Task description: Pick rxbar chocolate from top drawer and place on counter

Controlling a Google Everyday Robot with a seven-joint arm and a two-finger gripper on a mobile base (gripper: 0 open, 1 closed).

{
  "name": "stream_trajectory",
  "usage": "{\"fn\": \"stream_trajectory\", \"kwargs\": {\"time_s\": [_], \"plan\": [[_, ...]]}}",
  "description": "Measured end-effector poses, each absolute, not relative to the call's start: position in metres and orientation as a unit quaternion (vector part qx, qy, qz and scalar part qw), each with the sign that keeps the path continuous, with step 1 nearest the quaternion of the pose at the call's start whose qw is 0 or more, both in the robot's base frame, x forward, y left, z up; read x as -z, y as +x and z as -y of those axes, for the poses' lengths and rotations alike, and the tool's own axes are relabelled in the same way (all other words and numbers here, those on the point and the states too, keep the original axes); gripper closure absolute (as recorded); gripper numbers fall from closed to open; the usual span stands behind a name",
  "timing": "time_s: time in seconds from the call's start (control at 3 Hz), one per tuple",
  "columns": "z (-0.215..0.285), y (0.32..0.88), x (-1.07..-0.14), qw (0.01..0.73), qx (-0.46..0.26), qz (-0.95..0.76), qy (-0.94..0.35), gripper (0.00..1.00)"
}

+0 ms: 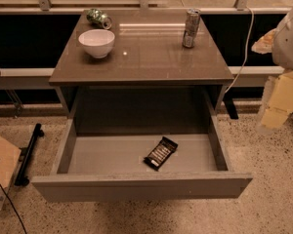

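Note:
The rxbar chocolate, a flat black bar with pale print, lies on the grey floor of the top drawer, right of its middle and turned at an angle. The drawer is pulled fully out from under the counter, a glossy grey-brown slab. My gripper shows as pale yellow blurred parts at the right edge of the view, below the white arm housing. It hangs beside the cabinet, to the right of the drawer and well away from the bar. It holds nothing that I can see.
On the counter stand a white bowl at the left, a green crushed can lying at the back left, and an upright metal can at the back right. A cardboard box and a black stand sit on the floor at the left.

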State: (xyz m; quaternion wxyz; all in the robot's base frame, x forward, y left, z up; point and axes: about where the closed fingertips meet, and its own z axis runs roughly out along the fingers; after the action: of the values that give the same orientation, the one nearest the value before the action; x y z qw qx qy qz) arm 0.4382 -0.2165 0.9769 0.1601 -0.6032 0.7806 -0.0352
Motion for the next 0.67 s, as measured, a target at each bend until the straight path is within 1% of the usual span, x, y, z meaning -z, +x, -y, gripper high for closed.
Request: {"fn": "stream_trajectory", "kwargs": {"time_s": [0.33,0.67], "plan": [[0.2165,0.4382,-0.9769,0.160,0.035,-0.781,-0.603,0.00],[0.2141,0.4400,-0.9752,0.180,0.026,-0.779,-0.600,0.00]]}}
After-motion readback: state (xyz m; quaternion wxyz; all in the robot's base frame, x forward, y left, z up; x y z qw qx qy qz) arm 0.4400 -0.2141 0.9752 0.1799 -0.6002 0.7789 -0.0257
